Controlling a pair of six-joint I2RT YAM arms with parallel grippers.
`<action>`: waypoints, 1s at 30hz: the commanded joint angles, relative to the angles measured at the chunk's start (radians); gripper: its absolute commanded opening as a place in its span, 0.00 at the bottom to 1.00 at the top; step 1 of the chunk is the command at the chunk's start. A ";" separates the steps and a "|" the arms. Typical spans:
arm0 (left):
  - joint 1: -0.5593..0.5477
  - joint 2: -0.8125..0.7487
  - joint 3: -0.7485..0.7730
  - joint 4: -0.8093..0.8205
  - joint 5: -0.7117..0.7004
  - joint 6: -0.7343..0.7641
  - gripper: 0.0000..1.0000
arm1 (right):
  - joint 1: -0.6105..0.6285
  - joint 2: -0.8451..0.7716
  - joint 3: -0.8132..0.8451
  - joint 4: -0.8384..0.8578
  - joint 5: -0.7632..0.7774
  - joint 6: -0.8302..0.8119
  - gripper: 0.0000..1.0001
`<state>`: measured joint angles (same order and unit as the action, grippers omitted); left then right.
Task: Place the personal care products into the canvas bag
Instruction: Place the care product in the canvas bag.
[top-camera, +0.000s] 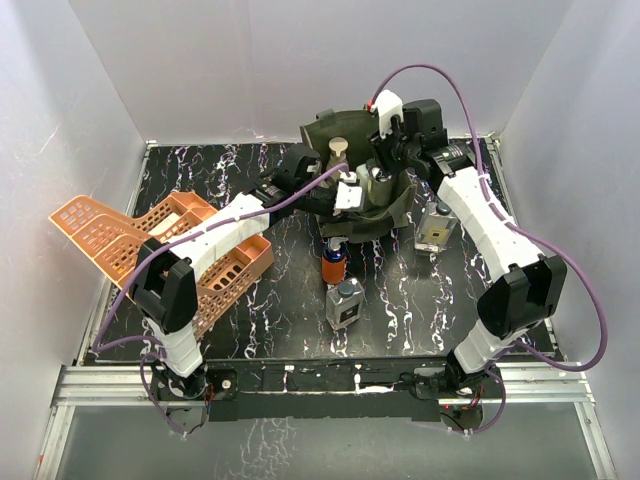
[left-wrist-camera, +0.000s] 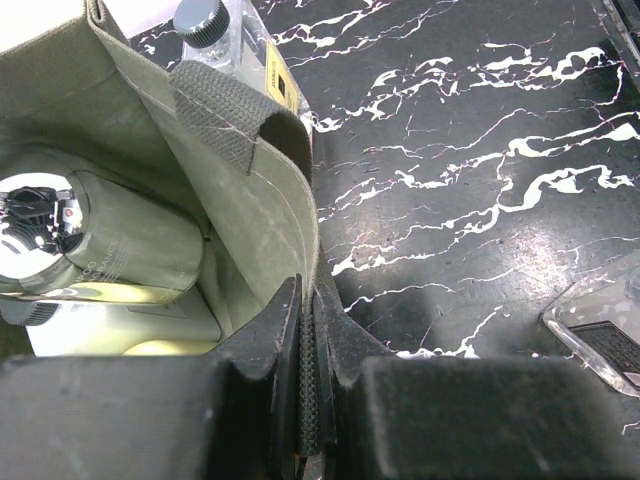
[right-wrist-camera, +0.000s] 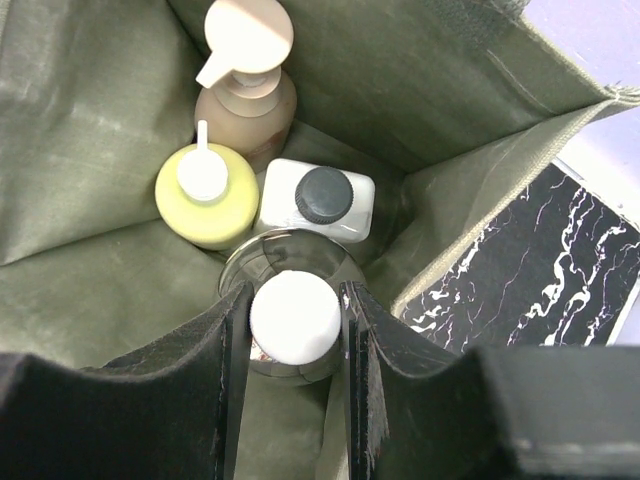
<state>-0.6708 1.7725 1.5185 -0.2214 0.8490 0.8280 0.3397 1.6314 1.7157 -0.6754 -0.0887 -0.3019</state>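
Observation:
The olive canvas bag (top-camera: 328, 132) stands open at the table's back middle. My left gripper (left-wrist-camera: 308, 300) is shut on the bag's (left-wrist-camera: 255, 215) front wall, the fabric pinched between its jaws. My right gripper (right-wrist-camera: 294, 320) hangs inside the bag (right-wrist-camera: 90, 150), shut on the white cap of a shiny round bottle (right-wrist-camera: 290, 262). Beside it stand a tan pump bottle (right-wrist-camera: 245, 100), a yellow-green bottle (right-wrist-camera: 207, 195) and a white bottle with black cap (right-wrist-camera: 315, 198). On the table stand an orange bottle with blue top (top-camera: 334, 262), a square clear bottle (top-camera: 344, 303) and a yellow-labelled bottle (top-camera: 435, 225).
Two orange lattice baskets (top-camera: 120, 235) lie at the left under my left arm. White walls close in the black marbled table (top-camera: 400, 300) on three sides. A clear bottle's corner (left-wrist-camera: 600, 340) shows at the lower right of the left wrist view.

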 joint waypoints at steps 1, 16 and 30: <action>-0.007 -0.019 -0.014 -0.059 0.040 0.028 0.00 | -0.018 -0.048 -0.016 0.236 -0.032 -0.026 0.08; -0.006 -0.004 0.034 -0.030 0.042 -0.026 0.00 | -0.061 0.001 -0.148 0.332 -0.085 -0.025 0.08; -0.005 -0.002 0.092 0.056 0.033 -0.137 0.00 | -0.100 0.032 -0.227 0.318 -0.123 -0.106 0.08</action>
<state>-0.6712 1.7889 1.5688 -0.1989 0.8291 0.7364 0.2558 1.6768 1.4780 -0.4717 -0.2024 -0.3580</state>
